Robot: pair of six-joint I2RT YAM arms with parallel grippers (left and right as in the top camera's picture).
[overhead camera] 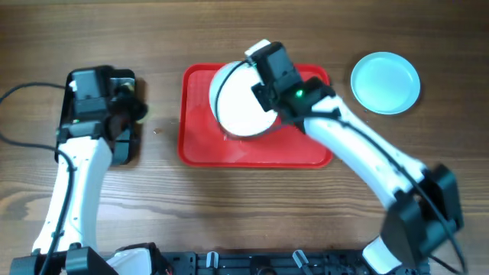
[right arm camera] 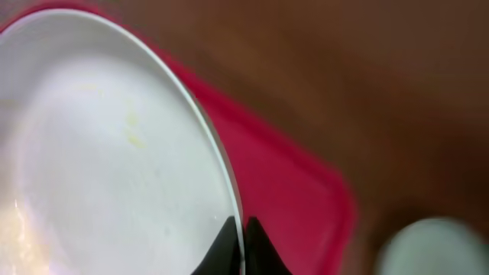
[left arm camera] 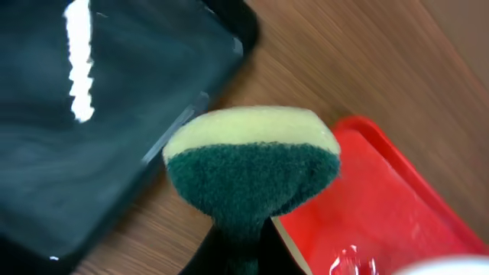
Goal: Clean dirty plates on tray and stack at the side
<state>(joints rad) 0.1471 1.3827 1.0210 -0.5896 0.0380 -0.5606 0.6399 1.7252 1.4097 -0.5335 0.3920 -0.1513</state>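
Observation:
A white plate (overhead camera: 238,103) is held tilted up on its edge over the red tray (overhead camera: 202,149). My right gripper (overhead camera: 263,72) is shut on its rim; in the right wrist view the fingers (right arm camera: 243,233) pinch the plate (right arm camera: 99,168), which bears faint yellowish marks. Another plate (overhead camera: 385,82), pale aqua, lies on the table at the right; it is a blur in the right wrist view (right arm camera: 435,248). My left gripper (overhead camera: 126,111) is shut on a green and yellow sponge (left arm camera: 252,164) over the table between the black tray and the red tray (left arm camera: 382,206). A third plate is not seen.
A glossy black tray (overhead camera: 122,145) lies at the left under my left gripper and fills the left of the left wrist view (left arm camera: 84,130). Wet drops sit on the red tray's floor (left arm camera: 348,260).

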